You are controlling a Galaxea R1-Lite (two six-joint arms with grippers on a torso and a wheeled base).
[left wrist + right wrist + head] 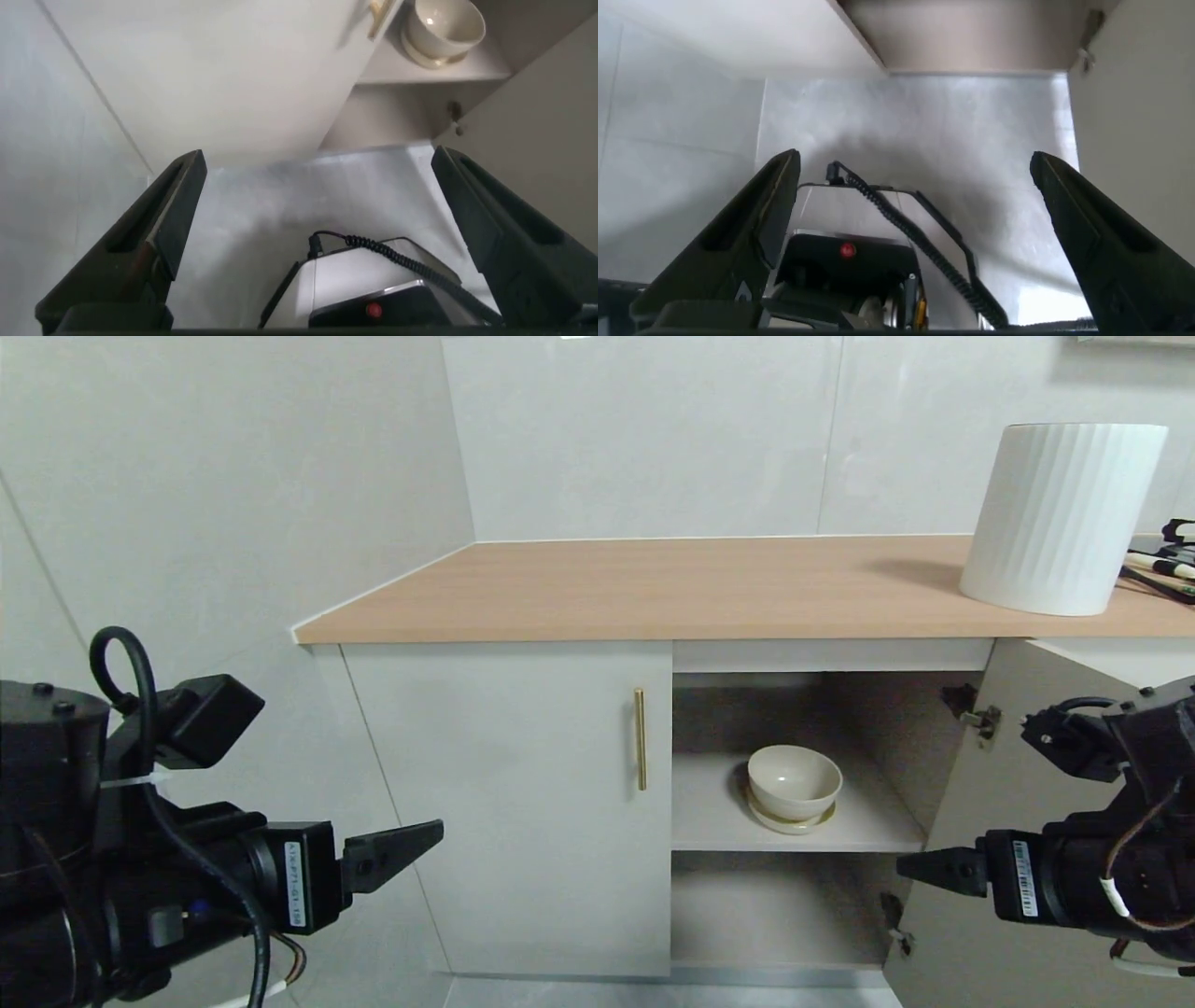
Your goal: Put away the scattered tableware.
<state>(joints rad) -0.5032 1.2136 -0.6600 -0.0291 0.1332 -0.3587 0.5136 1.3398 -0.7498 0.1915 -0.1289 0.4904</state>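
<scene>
A cream bowl [794, 781] rests on a small plate [790, 819] on the middle shelf [868, 821] of the open cabinet; the bowl [450, 25] also shows in the left wrist view. My left gripper [397, 854] hangs low at the left, in front of the shut cabinet door, its fingers [159, 229] spread wide and empty. My right gripper [938, 870] is low at the right, beside the open door, with its fingers [757, 224] wide apart and nothing between them. Both are well clear of the bowl.
The right cabinet door [990, 859] stands swung open. The left door [523, 803] is shut, with a gold handle [639, 738]. On the wooden countertop [653, 583] sits a white ribbed container [1060, 518], with pens [1162, 565] at the far right. A lower shelf [775, 919] lies beneath.
</scene>
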